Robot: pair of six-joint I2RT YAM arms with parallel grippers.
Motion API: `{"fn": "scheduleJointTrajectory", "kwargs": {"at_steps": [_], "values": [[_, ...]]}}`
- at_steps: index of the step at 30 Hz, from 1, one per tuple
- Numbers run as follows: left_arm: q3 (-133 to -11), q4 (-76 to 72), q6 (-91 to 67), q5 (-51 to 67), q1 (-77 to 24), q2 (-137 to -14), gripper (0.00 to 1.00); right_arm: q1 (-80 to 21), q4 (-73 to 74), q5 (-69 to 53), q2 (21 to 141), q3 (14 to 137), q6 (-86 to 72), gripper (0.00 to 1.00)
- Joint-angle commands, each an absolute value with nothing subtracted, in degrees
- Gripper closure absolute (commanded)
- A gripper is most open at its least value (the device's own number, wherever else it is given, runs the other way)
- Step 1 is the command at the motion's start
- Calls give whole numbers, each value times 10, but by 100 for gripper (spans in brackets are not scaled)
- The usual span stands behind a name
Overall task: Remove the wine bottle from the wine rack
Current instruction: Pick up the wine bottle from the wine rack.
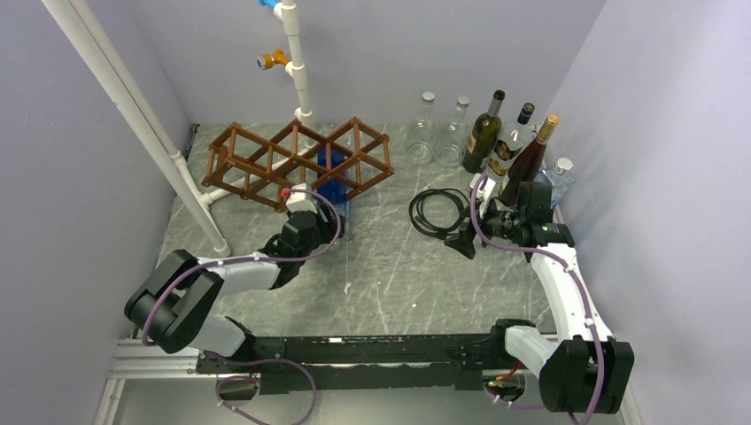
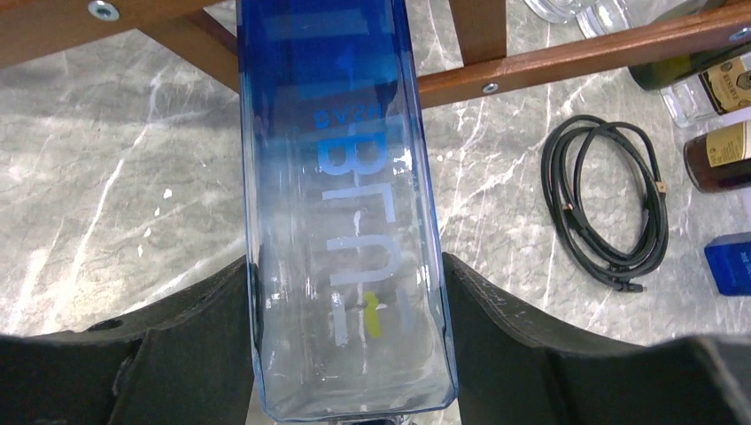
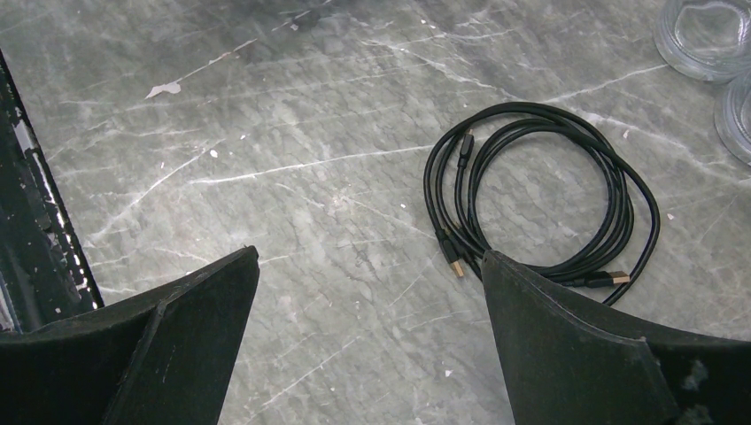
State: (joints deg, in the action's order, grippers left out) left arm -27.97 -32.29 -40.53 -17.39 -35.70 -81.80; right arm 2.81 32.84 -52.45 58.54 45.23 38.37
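A marbled grey worktop [image 1: 381,274] seen from above, walled on three sides. At far left a white pipe [image 1: 133,115] slants down to the worktop, just beside the wine rack [image 1: 266,164], a brown wooden lattice of diamond-shaped cells lying along the back left.

A blue wine bottle [image 1: 329,173] with flat sides rests in a cell right of the rack's middle, its clear base pointing towards the near edge and sticking out of the rack. The left gripper [image 1: 329,223] is half open and closed around that base. In the left wrist view, both black fingers [image 2: 186,336] press flat against opposite sides of the bottle.

Further right, a coiled black cable [image 1: 438,212] lies on the worktop. Behind it stand two clear glass bottles [image 1: 425,133], then two dark wine bottles [image 1: 509,142] with a clear one between them near the right wall.

The right gripper [image 1: 469,226] hangs just beside the cable, fingers spread wide, holding nothing and touching nothing.
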Motion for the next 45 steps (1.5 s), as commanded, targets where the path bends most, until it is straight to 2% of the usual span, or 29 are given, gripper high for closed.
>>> {"fn": "scheduleJointTrajectory", "kwargs": {"at_steps": [1,28,45], "values": [[-266,-396,-382,-175,-366,-777,100,27,312,-534,583,450,389,0],[-164,-381,-364,-162,-394,-629,100,28,309,-533,580,446,390,0],[-134,-323,-361,-144,-407,-533,100,27,308,-532,579,444,392,0]]}}
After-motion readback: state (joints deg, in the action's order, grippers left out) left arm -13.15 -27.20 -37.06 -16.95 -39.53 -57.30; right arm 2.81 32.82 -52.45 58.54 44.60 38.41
